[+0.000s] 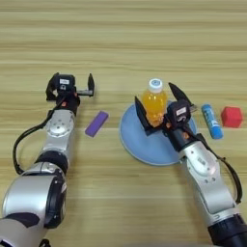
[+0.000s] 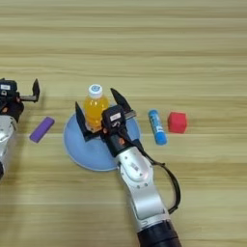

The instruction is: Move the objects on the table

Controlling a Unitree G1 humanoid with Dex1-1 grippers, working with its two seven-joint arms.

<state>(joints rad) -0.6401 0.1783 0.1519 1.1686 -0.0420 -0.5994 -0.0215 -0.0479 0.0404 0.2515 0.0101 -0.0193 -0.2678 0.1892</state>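
Nearest, the right gripper (image 1: pixel 157 107) has its jaws spread wide either side of the bottle (image 1: pixel 154 103), which stands upright between them on the blue plate (image 1: pixel 140 142). Smooth, liquid-heavy, stiff: grip mid-body. Off to the side, left gripper (image 1: pixel 72 88), jaws apart and empty, hovers near the light, rigid purple block (image 1: pixel 97 123) on the worktop (image 1: pixel 123 43).

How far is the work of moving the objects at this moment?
Done, it seems: the bottle stands upright on the blue plate. In hand: the right gripper is open around the bottle, fingers on either side. Left: the purple block, blue tube and red cube lie on the table; the left gripper holds nothing.
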